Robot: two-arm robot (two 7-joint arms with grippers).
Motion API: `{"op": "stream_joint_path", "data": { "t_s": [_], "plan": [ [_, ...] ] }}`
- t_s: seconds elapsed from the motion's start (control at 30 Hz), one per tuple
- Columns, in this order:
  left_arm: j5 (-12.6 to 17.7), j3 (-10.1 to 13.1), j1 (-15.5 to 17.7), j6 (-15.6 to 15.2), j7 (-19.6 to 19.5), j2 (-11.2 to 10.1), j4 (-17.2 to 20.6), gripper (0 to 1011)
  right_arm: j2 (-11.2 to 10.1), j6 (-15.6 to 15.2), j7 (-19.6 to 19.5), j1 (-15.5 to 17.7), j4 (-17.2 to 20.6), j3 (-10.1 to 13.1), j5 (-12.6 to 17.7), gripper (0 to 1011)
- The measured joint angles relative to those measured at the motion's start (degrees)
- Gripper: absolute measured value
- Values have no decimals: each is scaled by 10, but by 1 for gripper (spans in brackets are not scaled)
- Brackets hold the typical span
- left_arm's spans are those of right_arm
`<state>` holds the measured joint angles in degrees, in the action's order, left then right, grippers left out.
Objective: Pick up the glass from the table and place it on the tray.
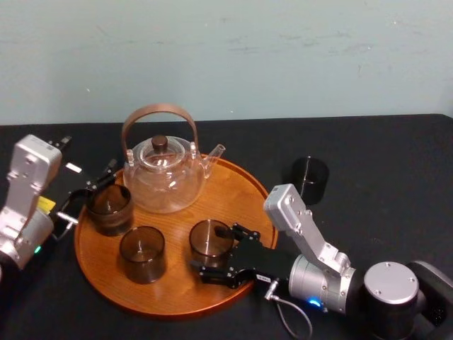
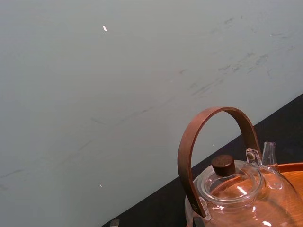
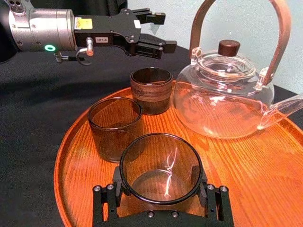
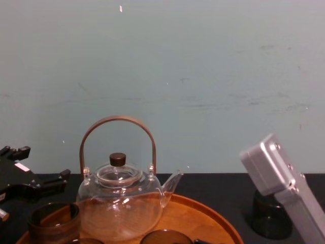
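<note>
1. From the head view, the right pincer [image 1: 216, 253] reaches over the near right part of the round wooden tray [image 1: 237, 195]. Its two fingers squeeze a dark glass [image 1: 210, 239] from both sides.
2. The right wrist view shows this up close. The glass [image 3: 161, 165] stands flat on the wood of the tray [image 3: 251, 165], with a black finger tight against each side.
3. The tray also holds a clear teapot [image 1: 164, 177] with a curved brown handle, at the back. With it are a front-left glass [image 1: 142, 253] and a back-left glass [image 1: 110, 207]. In the right wrist view you can look down to the bottom of the nearer glasses.
4. The left pincer [image 1: 90, 191] hangs wide open just beside the back-left glass. The right wrist view shows its fingers [image 3: 166, 46] spread apart above that glass [image 3: 151, 90].
5. The chest view looks straight ahead. A lone glass [image 4: 269, 218] stands on the black table [image 1: 382, 142], to the right of the tray [image 4: 203, 213].
6. The left wrist view shows the teapot [image 2: 236, 189] and its handle against the pale wall [image 2: 118, 94].
</note>
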<state>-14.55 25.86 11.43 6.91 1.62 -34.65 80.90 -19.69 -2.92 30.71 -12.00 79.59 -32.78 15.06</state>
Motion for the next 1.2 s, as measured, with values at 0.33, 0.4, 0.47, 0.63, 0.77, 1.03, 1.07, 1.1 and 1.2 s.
{"op": "stream_joint_path", "data": {
  "t_s": [0.33, 0.4, 0.47, 0.63, 0.77, 1.03, 1.07, 1.1, 1.2],
  "plan": [
    [0, 0, 0, 0, 0, 0, 0, 1001, 2, 2, -4, -6, -11, -7, -8, 905],
    [0, 0, 0, 0, 0, 0, 0, 1001, 3, 2, -6, -7, -11, -8, -9, 904],
    [0, 0, 0, 0, 0, 0, 0, 1001, 3, 2, -6, -7, -11, -8, -9, 905],
    [0, 0, 0, 0, 0, 0, 0, 1001, 3, 2, -6, -7, -11, -7, -9, 905],
    [0, 0, 0, 0, 0, 0, 0, 1001, 3, 2, -6, -7, -11, -7, -9, 905],
    [0, 0, 0, 0, 0, 0, 0, 1002, 2, 2, -5, -6, -11, -7, -8, 978],
    [0, 0, 0, 0, 0, 0, 0, 1001, 2, 2, -5, -6, -11, -7, -8, 997],
    [0, 0, 0, 0, 0, 0, 0, 1001, 2, 2, -5, -6, -11, -7, -8, 1002],
    [0, 0, 0, 0, 0, 0, 0, 1001, 2, 2, -5, -6, -10, -6, -8, 1002]
  ]
}}
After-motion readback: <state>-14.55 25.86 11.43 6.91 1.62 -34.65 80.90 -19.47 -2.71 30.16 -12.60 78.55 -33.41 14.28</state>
